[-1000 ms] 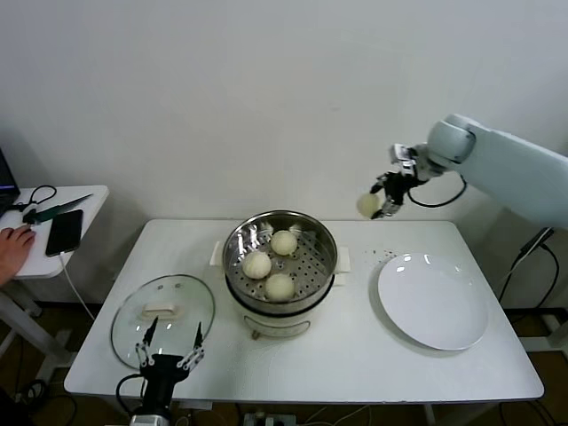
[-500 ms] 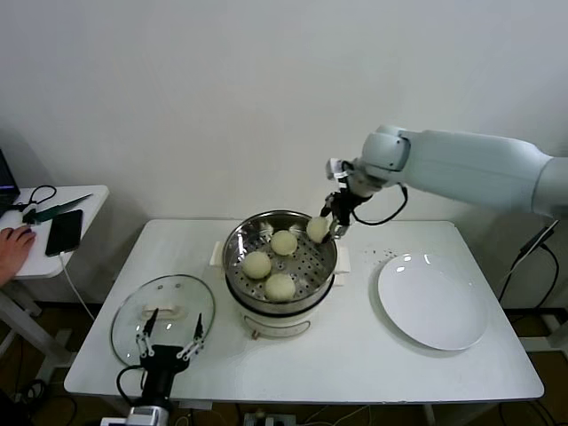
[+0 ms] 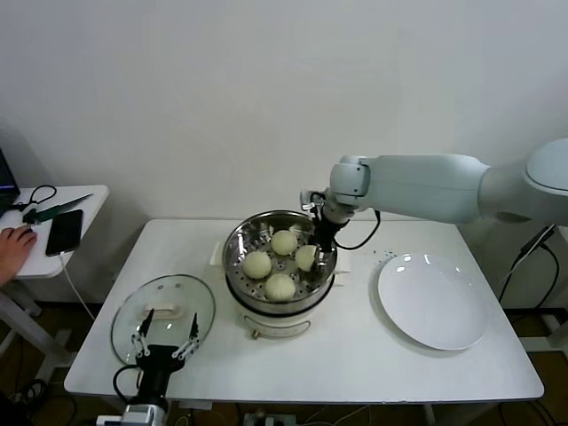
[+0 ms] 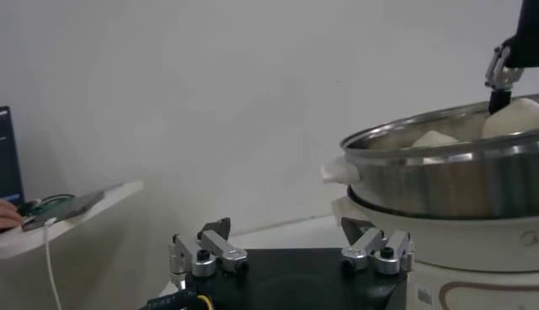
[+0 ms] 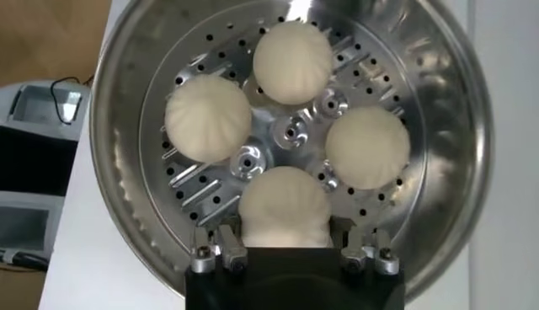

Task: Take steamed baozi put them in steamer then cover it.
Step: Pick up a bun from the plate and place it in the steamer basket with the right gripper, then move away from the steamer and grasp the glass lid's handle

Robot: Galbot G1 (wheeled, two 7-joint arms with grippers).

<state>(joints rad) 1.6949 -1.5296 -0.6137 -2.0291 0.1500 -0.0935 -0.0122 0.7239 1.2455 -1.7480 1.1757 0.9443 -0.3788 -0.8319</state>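
The fourth bun is being set into the steamer, beside three buns already on its holed floor. The right gripper hangs inside the steamer's right rim, fingers pinched on that bun. Next, I judge, it must release and lift clear. The left gripper, fingers wide, waits over the glass lid, left of the steamer.

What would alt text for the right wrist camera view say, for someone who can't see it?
Looking straight down, the right tool is shut on a cream-white baozi inside the shiny perforated steamer. Three more baozi sit around the basket's centre, at and.
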